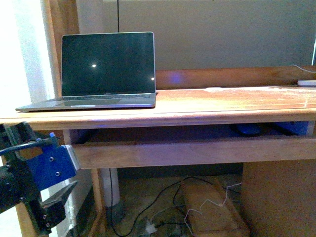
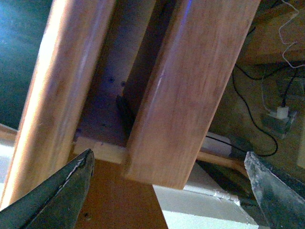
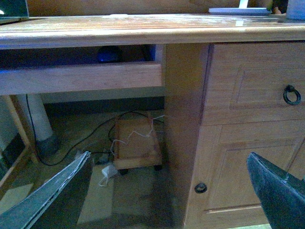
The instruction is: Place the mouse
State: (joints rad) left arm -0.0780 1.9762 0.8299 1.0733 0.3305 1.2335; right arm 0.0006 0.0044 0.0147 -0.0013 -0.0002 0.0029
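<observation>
Just under the worktop [image 1: 222,98], the mouse [image 3: 108,54] lies on a recessed shelf [image 1: 148,137], behind the front rail [image 1: 197,150], so only its dark domed top shows. In the front view it sits toward the right end of the shelf, well apart from the laptop [image 1: 107,64]. The laptop stands open at the left end of the worktop, its screen dark. Neither hand touches the mouse. The left hand [image 2: 167,155] is low at the left, below the worktop's edge, with its two fingers [image 2: 52,195] spread wide and nothing between them. Its camera looks across the rail and the front edge of the worktop. The right hand [image 3: 167,155] is wide too and holds nothing. It faces the front of the worktop, well apart from the mouse, which shows in the gap between worktop and rail. To the right of the shelf is a drawer [image 3: 248,81] with a ring pull [image 3: 291,94], and below it a door [image 3: 243,176] with a round knob [image 3: 200,187]. On the floor under the shelf stands a small wooden cart [image 3: 136,143], with cables [image 3: 90,138] trailing around it and a white plug [image 3: 107,172] lying just beside it.
</observation>
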